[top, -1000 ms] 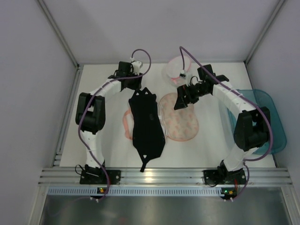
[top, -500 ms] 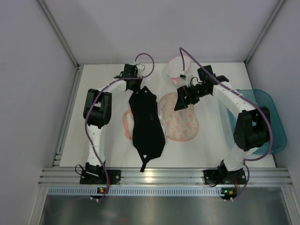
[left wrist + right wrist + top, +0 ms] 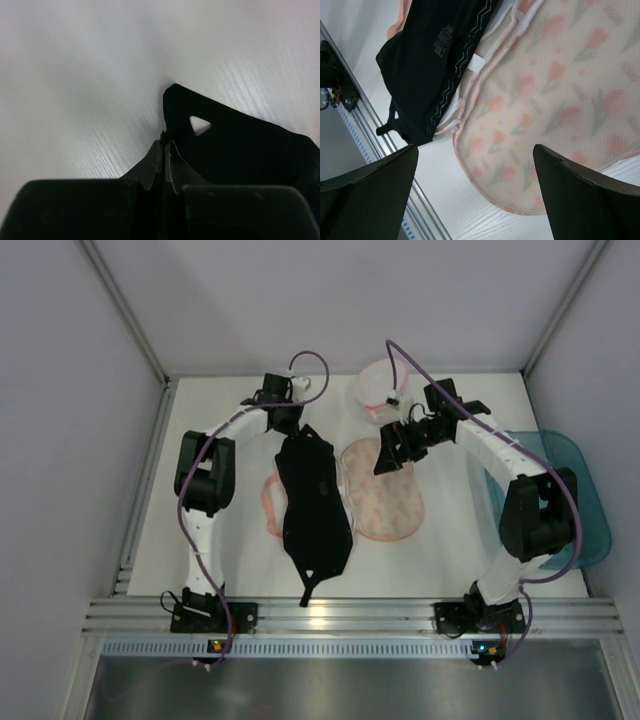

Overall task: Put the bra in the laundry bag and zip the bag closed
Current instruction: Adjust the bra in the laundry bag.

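- While the bra lies stretched lengthways over the left half of the opened laundry bag, its two ends reach past the bag's far and near rims onto the table.
- My left gripper sits beyond the bag's far left rim. Its jaws are pressed together right at the bra's far corner, and I cannot tell whether fabric is caught between them.
- My right gripper hangs above the bag's right half, jaws spread wide, holding nothing.
- A small white pouch lies just beyond the bag's far edge.
- A teal tub sits well to the bag's right.
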You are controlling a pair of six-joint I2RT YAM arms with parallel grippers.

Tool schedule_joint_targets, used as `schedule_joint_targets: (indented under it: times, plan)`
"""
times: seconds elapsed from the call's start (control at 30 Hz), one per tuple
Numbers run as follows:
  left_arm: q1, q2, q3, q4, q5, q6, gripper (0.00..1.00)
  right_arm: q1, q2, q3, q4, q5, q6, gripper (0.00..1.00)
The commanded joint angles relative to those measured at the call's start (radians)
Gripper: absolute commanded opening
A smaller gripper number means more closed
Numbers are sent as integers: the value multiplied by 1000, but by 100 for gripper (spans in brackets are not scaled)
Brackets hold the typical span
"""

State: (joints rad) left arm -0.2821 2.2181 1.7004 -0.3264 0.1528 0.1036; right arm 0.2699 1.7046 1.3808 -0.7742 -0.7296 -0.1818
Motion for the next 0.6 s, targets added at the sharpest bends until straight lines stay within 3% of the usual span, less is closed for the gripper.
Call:
schedule_joint_targets:
  times: [0.0,0.23,0.57]
  plan:
    - [-5,-181,-28,-11,96,-7,0,-9,-46,-8,10,-14,-8,99]
    - [-46,-397,-249,40,116,74,0,-9,-68,-17,10,-25,-8,99]
    - [-72,-567,-533,50,228,126,0,-11,-74,-12,-11,-34,-25,100]
